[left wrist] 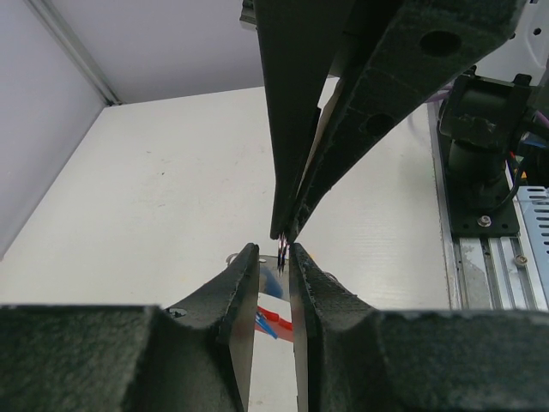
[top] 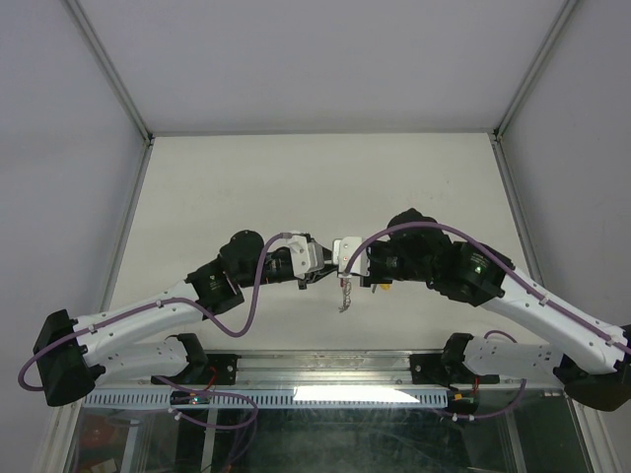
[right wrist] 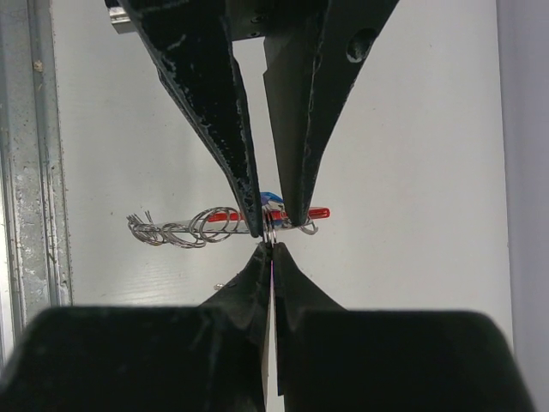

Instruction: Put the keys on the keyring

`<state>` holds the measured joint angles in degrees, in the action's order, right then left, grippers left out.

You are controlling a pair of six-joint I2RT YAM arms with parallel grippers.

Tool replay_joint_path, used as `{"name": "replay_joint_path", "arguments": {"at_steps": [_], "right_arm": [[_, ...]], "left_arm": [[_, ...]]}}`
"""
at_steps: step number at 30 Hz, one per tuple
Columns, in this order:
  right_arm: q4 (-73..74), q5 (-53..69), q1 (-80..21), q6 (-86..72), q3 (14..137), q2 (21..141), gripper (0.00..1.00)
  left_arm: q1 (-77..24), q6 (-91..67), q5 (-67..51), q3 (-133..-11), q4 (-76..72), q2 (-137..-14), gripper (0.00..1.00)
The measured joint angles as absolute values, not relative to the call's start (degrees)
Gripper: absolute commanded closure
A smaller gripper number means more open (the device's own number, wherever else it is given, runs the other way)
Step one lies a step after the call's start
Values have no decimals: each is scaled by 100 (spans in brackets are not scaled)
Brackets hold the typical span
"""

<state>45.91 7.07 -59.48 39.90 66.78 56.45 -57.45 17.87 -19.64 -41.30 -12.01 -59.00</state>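
Observation:
My two grippers meet fingertip to fingertip above the table's middle. My right gripper [top: 348, 266] [right wrist: 272, 247] is shut on the keyring's silvery ring [right wrist: 271, 232]. The keyring's red tab [right wrist: 319, 212] and chain [right wrist: 171, 230] stick out to either side, and the chain dangles in the top view [top: 344, 296]. My left gripper [top: 328, 270] [left wrist: 274, 251] has its jaws nearly closed, with the blue key's head [right wrist: 273, 199] [left wrist: 273, 276] between them, right at the ring. The red tab also shows between the left jaws [left wrist: 276, 323]. I cannot make out the yellow key.
The white table [top: 246, 187] is walled by grey panels at the left, right and back. A metal rail with the arm bases [top: 325, 370] runs along the near edge. The right arm's base and cables [left wrist: 480, 154] stand close to the right.

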Motion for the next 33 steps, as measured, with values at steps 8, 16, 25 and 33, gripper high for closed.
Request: {"name": "replay_joint_path", "arguments": {"at_steps": [8,16,25,33], "right_arm": [[4497,707,-5951,3990,6665,5642,100],[4458,709,-5951,3990,6661,5642,100],[4434,711,-5951,3990,6630,5625,100],[4388,705,-5951,3990,6600,5605,100]], "left_arm": [[-5745,1789,-1966,-4130,-1201,-5900,82],[-5745,1796,-1968,-4130,-1201,-5916,87],[-5745,1800,-1966,-4130,-1201,-5961,87],[-5745,1798,-1970,-4130,-1190,-5970,100]]}}
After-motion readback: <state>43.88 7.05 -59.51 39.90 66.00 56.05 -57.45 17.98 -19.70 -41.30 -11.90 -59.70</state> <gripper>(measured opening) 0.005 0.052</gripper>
